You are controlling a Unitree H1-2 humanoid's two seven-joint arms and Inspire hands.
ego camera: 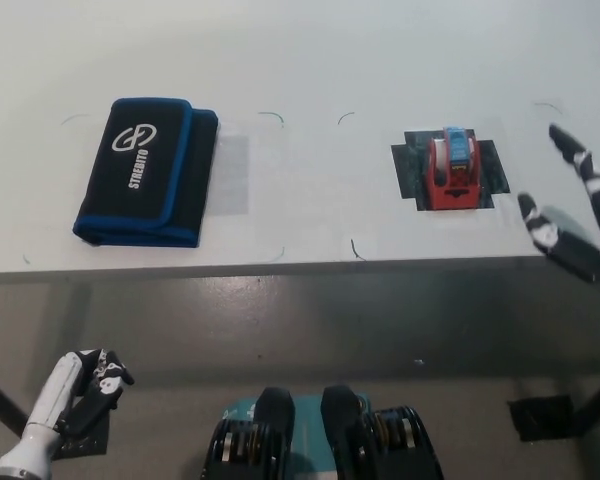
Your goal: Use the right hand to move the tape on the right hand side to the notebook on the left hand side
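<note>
Red/blue tape [452, 168], black notebook [145, 170] (blue trim, white logo), white table [310, 60].

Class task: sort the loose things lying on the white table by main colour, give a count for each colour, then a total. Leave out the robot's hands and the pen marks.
Black with blue trim: 1, the notebook
Red: 1, the tape dispenser
Black, flat: 1, the mat under the tape dispenser
Total: 3
</note>
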